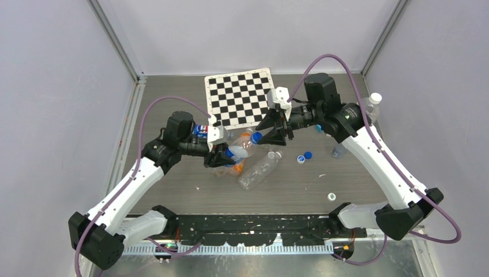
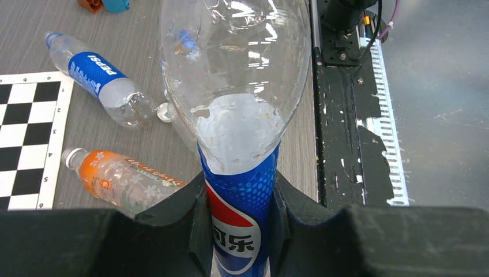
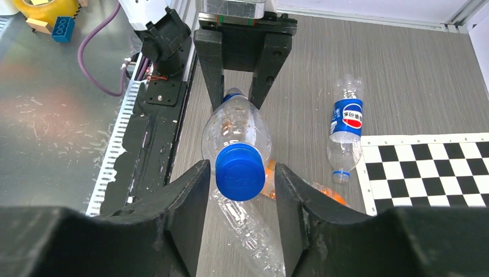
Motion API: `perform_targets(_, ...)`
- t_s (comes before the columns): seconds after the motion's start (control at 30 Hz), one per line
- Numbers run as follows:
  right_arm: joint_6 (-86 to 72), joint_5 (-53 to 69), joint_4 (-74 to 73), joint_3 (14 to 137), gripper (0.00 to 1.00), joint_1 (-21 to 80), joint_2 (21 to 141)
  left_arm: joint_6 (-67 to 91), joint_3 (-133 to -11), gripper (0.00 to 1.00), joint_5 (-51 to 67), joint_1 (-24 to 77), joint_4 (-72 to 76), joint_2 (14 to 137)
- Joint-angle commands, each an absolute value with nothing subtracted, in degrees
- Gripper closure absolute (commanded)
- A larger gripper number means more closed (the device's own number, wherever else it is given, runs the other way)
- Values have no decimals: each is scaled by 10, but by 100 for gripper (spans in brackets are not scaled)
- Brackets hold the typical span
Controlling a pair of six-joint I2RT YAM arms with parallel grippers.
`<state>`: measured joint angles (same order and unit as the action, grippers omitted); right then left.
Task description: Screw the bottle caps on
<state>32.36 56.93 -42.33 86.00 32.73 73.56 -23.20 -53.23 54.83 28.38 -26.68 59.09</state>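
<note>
Loose white cap (image 1: 331,196) sits nearest my bases, with two blue caps (image 1: 304,156) beyond it. My left gripper (image 2: 239,199) clamps the Pepsi bottle (image 2: 236,86) tilted up, so its neck faces the right gripper (image 3: 242,166). That one's jaws straddle the fitted blue cap (image 3: 240,173) with slim gaps, not gripping. Threads are hidden, so I can't tell how it's seated.

Both arms reach inward; the left pincer (image 1: 219,157) clamps a bottle (image 2: 236,86), and the right pincer (image 3: 242,173) faces it, jaws apart.
</note>
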Motion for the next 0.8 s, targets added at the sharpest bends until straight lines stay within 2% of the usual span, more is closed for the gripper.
perform_targets(0.0,333,576,-430,886,53,333,742,-237,-558,68,568,281,-263,593)
perform_targets(0.2,350,562,-465,902,63,339,756,-237,-562,68,569,282,-264,592)
perform_targets(0.37,337,540,-480,912,94,348,764,-238,-561,68,542,288,-252,585)
perform_targets(0.43,302,516,-472,909,99,352,764,-245,-557,68,505,299,-240,576)
perform_targets(0.6,56,397,-333,849,100,358,737,-259,-517,66,339,360,-153,537)
perform_targets(0.77,-208,214,-322,801,100,362,717,-287,-459,66,156,445,-37,505)
